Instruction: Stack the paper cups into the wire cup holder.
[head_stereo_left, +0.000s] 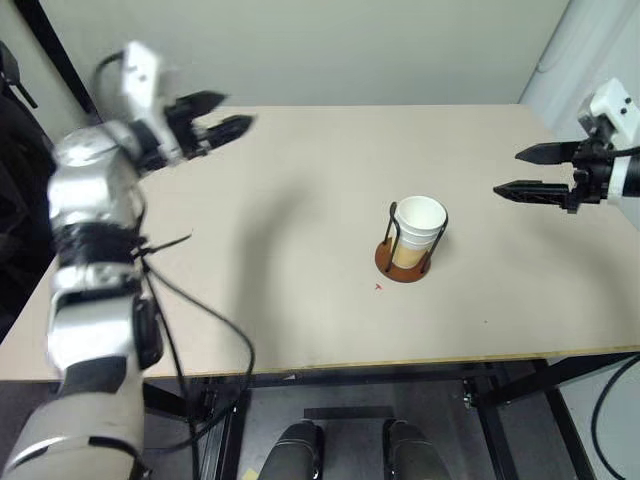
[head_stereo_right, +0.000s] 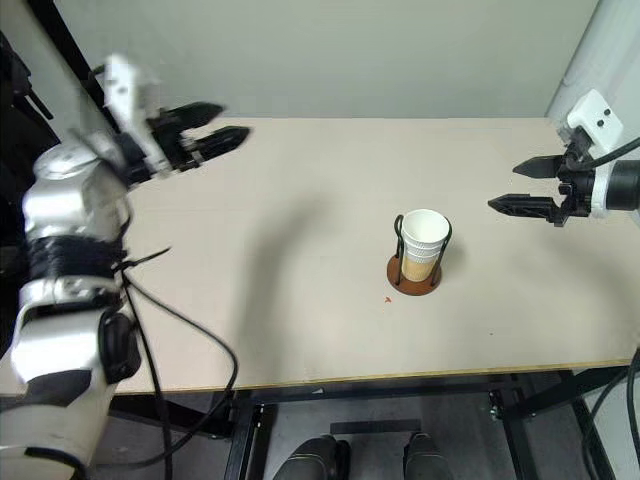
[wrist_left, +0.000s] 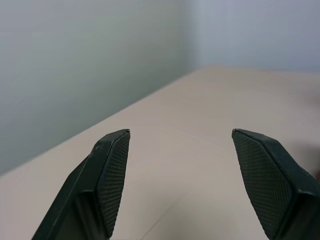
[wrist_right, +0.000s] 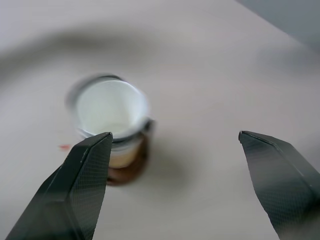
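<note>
The paper cups (head_stereo_left: 418, 228) sit nested as one stack inside the wire cup holder (head_stereo_left: 404, 262), a reddish-brown disc with black wire loops, right of the table's middle. The right wrist view looks down at the same cups (wrist_right: 111, 111) in the holder (wrist_right: 131, 165). My left gripper (head_stereo_left: 235, 113) hangs open and empty over the far left of the table, pointing right. At the right edge my right gripper (head_stereo_left: 507, 172) is open and empty, raised above the table and pointing left, apart from the cups.
The beige table (head_stereo_left: 300, 300) has a small red mark (head_stereo_left: 378, 287) just in front of the holder. A pale wall runs behind the far edge. Black cables hang along my left arm near the table's left front corner.
</note>
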